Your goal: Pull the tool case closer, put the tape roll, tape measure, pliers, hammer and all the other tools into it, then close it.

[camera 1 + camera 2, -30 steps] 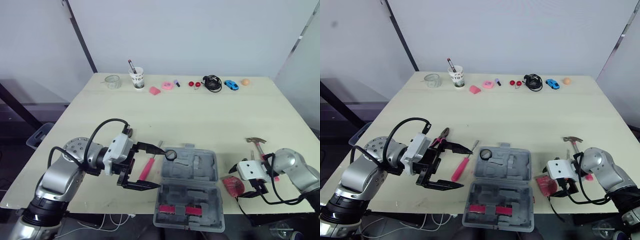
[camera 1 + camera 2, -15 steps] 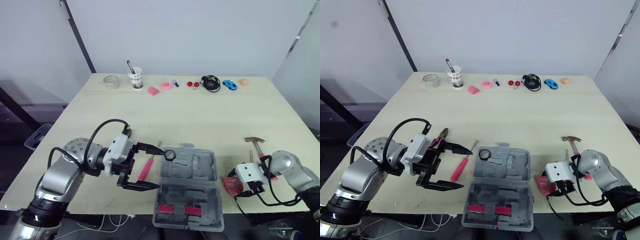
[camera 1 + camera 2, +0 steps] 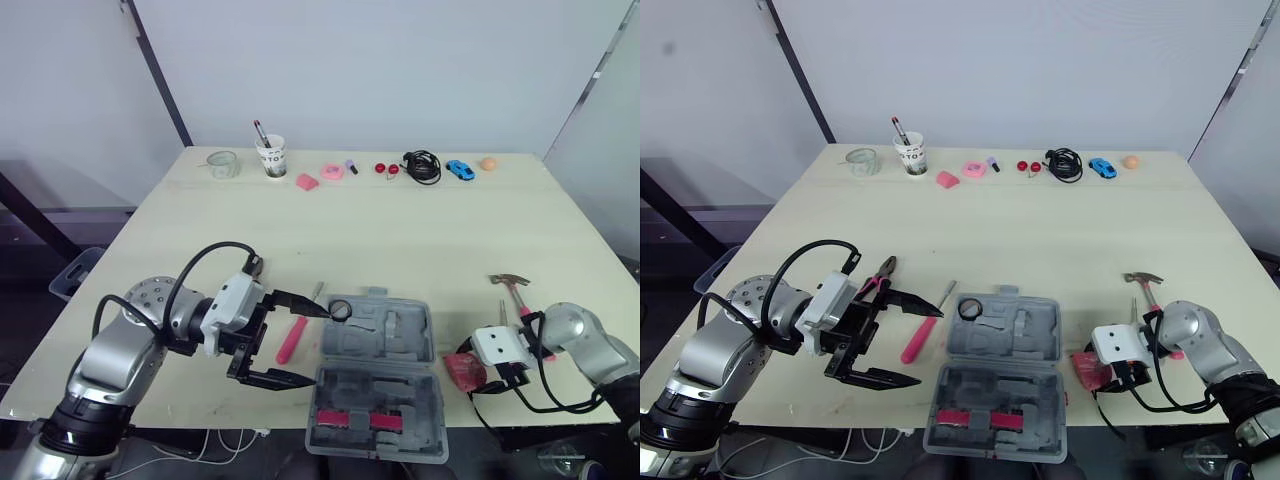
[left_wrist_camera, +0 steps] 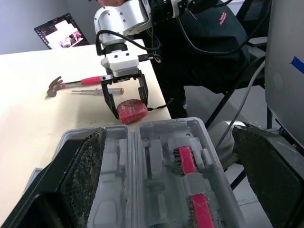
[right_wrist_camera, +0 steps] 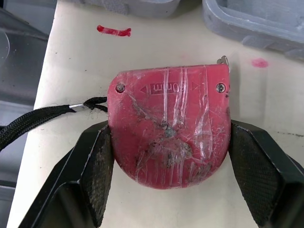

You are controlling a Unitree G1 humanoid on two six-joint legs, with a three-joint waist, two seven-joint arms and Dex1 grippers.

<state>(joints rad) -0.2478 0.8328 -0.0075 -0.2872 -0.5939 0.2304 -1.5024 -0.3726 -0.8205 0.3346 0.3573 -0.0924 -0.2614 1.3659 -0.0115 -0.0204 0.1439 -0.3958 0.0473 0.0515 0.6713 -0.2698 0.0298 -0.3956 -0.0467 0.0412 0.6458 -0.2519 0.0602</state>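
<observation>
The grey tool case [image 3: 378, 378] lies open near the table's front edge, with the black tape roll [image 3: 340, 310] in its lid half. My left gripper [image 3: 298, 343] is open just left of the case, over the pink screwdriver [image 3: 291, 340]. The pliers [image 3: 883, 270] peek out behind that gripper. Right of the case, the red tape measure [image 5: 168, 126] rests on the table. My right gripper [image 3: 478, 372] is shut on it, its pads [image 5: 102, 175] against both sides. The hammer [image 3: 515, 290] lies beyond, with a thin screwdriver [image 4: 88, 91] beside it.
Along the far edge stand a glass jar [image 3: 222, 163], a paper cup with a pen [image 3: 271, 156], pink bits [image 3: 335, 171], red balls [image 3: 386, 168], a black cable [image 3: 423, 165], a toy car [image 3: 461, 169] and an orange ball [image 3: 490, 163]. A person [image 4: 204, 38] sits beyond the table's edge.
My left gripper has hardly moved, still open. My right gripper has closed on the tape measure, and its fingers now flank it.
</observation>
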